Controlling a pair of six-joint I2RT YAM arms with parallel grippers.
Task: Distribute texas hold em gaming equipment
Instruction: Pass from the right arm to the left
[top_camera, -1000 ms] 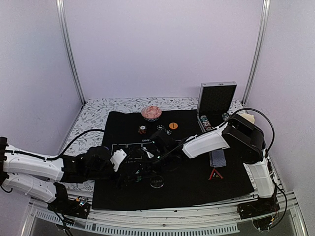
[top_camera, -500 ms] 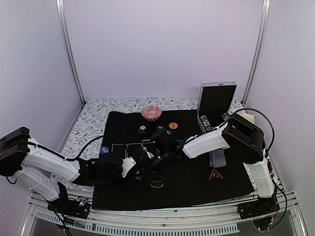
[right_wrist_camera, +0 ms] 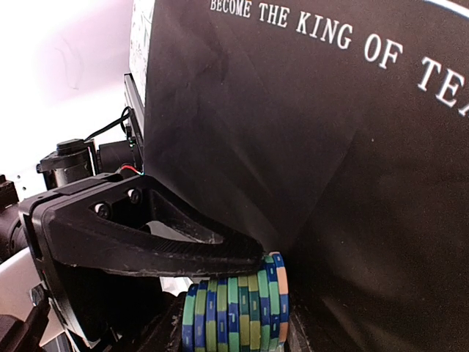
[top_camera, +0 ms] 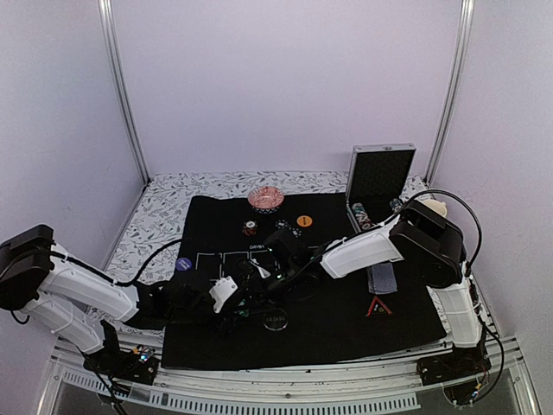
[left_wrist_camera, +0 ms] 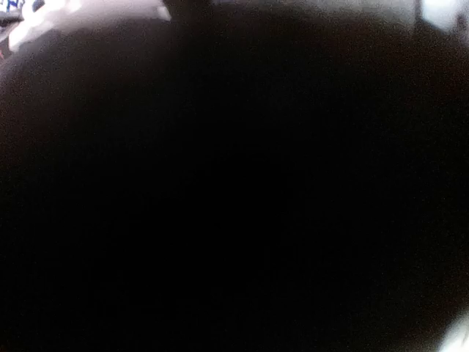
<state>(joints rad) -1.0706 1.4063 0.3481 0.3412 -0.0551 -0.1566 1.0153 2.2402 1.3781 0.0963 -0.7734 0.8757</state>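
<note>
My right gripper (right_wrist_camera: 236, 339) is shut on a stack of teal-and-blue striped poker chips (right_wrist_camera: 233, 308), held on edge by its two ends just above the black mat (right_wrist_camera: 308, 147). A black finger (right_wrist_camera: 154, 246), coming from the left arm's side, lies across the top of the stack. From above, the right gripper (top_camera: 278, 262) and the left gripper (top_camera: 240, 298) meet over the mat's middle. The left wrist view is almost wholly black, so its jaws do not show. Playing cards (top_camera: 380, 278) and a red-edged triangle (top_camera: 378, 307) lie at the right.
An open silver case (top_camera: 378, 181) with chips (top_camera: 359, 214) stands at the back right. On the mat (top_camera: 328, 333) lie an orange button (top_camera: 303, 220), a blue button (top_camera: 183, 264), a black button (top_camera: 276, 322), loose chips (top_camera: 250, 227) and a reddish chip pile (top_camera: 266, 199).
The left arm has reared up at its base and reached right toward the right gripper, uncovering the blue button. The right arm and its chips have stayed put.
</note>
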